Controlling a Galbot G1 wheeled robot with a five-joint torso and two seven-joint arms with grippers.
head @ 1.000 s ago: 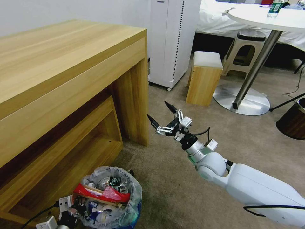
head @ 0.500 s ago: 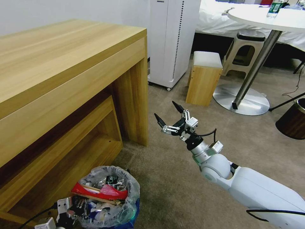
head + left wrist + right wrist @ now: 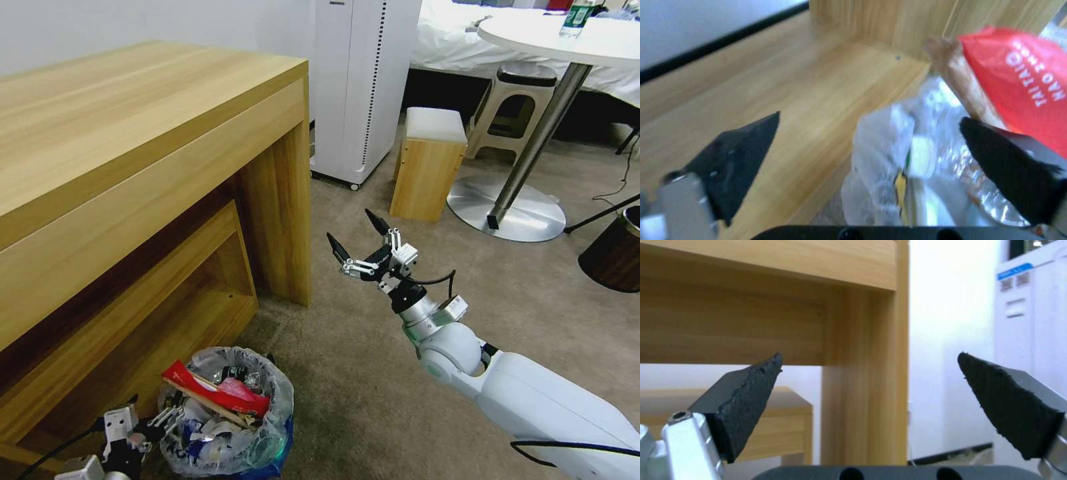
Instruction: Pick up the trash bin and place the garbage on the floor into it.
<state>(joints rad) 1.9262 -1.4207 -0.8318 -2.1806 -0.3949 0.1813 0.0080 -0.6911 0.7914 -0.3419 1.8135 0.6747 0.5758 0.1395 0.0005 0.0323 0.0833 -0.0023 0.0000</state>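
Down low by the wooden desk (image 3: 153, 153), the trash bin (image 3: 230, 417) sits on the beige floor (image 3: 360, 373), stuffed with garbage (image 3: 217, 395); the left gripper (image 3: 167, 419) is at its rim, fingers spread apart, one on either side of the bag's edge. Meanwhile the right gripper (image 3: 353, 235) hangs in open air beside the desk leg, fingers wide, gripping nothing.
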